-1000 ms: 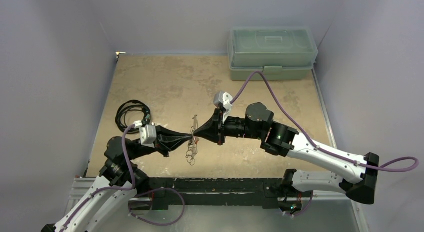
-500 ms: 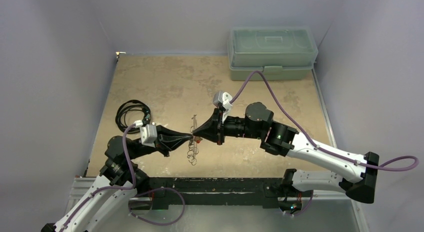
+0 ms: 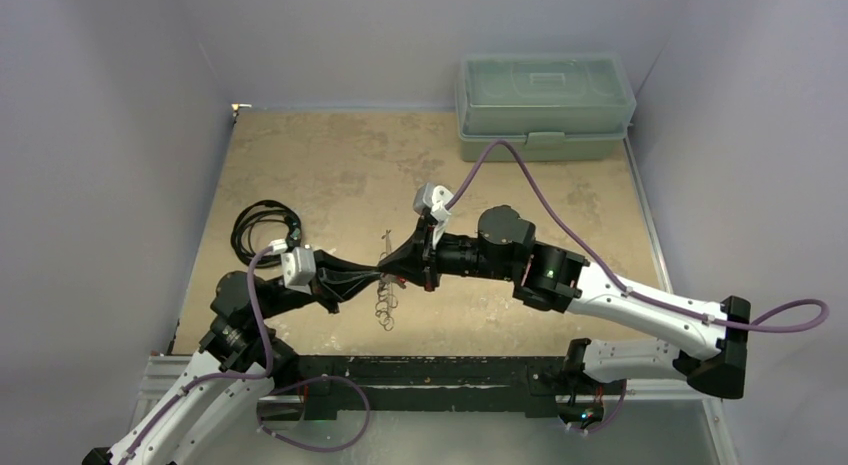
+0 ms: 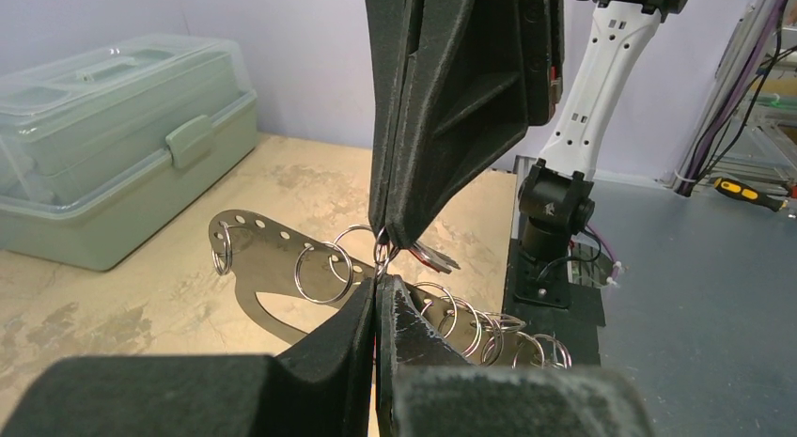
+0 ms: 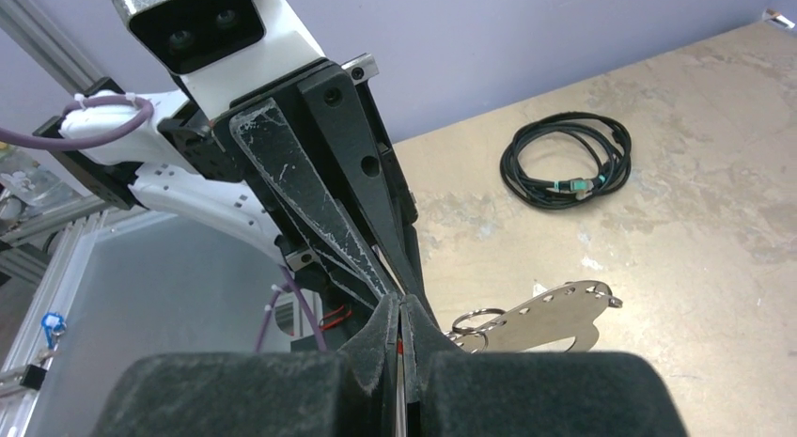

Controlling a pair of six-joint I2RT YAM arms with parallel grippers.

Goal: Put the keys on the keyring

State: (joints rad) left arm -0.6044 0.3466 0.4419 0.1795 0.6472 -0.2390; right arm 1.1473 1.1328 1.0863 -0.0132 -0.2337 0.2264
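Observation:
My left gripper [image 3: 381, 278] is shut on the keyring [image 4: 273, 241], a flat silver plate with holes that carries several wire rings. The plate is held above the table, and its rings hang below the tips in the top view [image 3: 383, 307]. My right gripper [image 3: 396, 273] meets the left one tip to tip. It is shut on the key [image 4: 434, 258], whose red head shows between the pads in the right wrist view [image 5: 399, 346]. In the left wrist view the right gripper [image 4: 383, 241] comes down from above onto a small ring at my left gripper [image 4: 378, 285]. The plate [image 5: 554, 315] sticks out on both sides of the tips.
A pale green lidded toolbox [image 3: 545, 105] stands at the back right of the tan table [image 3: 330, 165]. A coiled black cable [image 3: 265, 230] lies at the left, just behind the left arm. The dark base rail runs along the near edge.
The right arm has shifted a little to the left, pressing closer to the left gripper's tip. The left gripper and the keyring have stayed nearly still.

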